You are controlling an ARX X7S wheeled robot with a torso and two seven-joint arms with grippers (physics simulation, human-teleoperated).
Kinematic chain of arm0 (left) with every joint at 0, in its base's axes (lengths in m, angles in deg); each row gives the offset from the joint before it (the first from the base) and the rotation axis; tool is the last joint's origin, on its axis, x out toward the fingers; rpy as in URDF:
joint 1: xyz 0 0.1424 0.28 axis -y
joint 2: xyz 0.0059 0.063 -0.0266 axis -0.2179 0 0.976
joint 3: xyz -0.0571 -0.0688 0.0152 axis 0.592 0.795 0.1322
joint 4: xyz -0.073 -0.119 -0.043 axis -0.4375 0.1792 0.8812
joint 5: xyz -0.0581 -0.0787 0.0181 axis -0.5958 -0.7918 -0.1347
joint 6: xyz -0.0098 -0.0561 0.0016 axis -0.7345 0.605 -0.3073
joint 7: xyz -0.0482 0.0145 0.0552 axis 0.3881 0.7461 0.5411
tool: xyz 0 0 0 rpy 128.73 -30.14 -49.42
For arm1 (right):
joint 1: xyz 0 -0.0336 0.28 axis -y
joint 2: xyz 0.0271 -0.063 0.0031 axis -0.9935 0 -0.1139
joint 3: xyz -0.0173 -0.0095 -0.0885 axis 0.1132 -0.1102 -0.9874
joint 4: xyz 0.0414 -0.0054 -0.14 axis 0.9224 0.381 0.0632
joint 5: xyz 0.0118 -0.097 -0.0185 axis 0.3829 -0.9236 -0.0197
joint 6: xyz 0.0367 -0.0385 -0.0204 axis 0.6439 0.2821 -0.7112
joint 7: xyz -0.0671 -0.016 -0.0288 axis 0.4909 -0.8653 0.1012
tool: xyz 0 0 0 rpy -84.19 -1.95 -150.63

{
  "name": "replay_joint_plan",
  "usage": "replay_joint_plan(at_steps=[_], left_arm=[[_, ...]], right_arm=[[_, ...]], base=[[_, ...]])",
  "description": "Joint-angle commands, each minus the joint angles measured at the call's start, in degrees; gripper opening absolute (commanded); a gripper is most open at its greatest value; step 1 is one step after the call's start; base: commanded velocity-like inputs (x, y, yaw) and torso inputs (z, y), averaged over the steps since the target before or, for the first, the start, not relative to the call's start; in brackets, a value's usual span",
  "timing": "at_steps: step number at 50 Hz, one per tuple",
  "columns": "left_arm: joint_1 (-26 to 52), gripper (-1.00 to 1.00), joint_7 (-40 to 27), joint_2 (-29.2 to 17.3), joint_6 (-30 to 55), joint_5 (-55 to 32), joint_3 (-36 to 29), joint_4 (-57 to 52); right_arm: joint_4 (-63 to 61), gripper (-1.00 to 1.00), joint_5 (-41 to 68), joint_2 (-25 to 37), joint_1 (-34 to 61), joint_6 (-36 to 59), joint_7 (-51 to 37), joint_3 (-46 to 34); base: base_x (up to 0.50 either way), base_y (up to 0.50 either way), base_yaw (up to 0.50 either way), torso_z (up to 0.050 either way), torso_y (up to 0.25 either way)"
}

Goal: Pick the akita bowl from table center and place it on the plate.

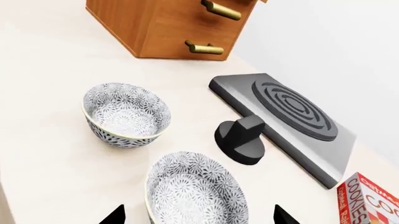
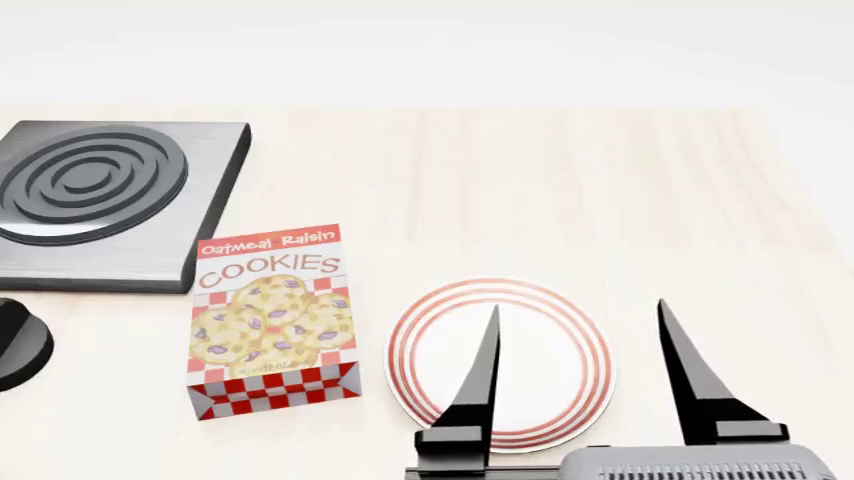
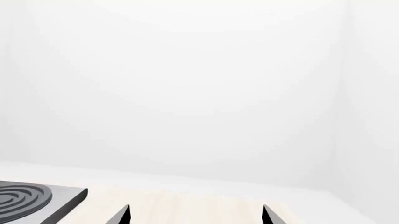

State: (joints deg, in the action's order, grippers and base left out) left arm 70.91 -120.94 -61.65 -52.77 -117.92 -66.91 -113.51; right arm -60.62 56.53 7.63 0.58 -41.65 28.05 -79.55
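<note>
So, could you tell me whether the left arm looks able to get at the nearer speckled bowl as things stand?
Probably yes. The left gripper is open, with its fingertips on either side of the near akita bowl, and nothing lies between them. The second bowl and the black knob stand clear.

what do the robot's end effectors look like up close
In the head view the right end effector has two long black fingers tapering to sharp points, each widening into a blocky black base on a dark crossbar, above a grey ribbed housing. Of the left end effector, only two black pointed fingertips show. No cables or markings are visible.
</note>
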Motion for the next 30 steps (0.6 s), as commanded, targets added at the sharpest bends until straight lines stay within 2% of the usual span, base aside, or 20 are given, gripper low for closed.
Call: replay_joint_plan(at_steps=[1, 30], left_arm=[[2.3, 1.0, -0.4, -1.0, 0.6, 1.2, -1.1, 2.6], [4.3, 1.0, 0.3, -1.8, -1.5, 1.8, -1.1, 8.7]], right_arm=[[-0.1, 1.0, 0.4, 0.2, 0.0, 0.0, -0.3, 0.1], [-0.1, 1.0, 1.2, 0.7, 0.4, 0.2, -1.2, -0.2]], base=[[0.0, 0.0, 0.0, 0.0, 0.0], [0.0, 0.0, 0.0, 0.0, 0.0]])
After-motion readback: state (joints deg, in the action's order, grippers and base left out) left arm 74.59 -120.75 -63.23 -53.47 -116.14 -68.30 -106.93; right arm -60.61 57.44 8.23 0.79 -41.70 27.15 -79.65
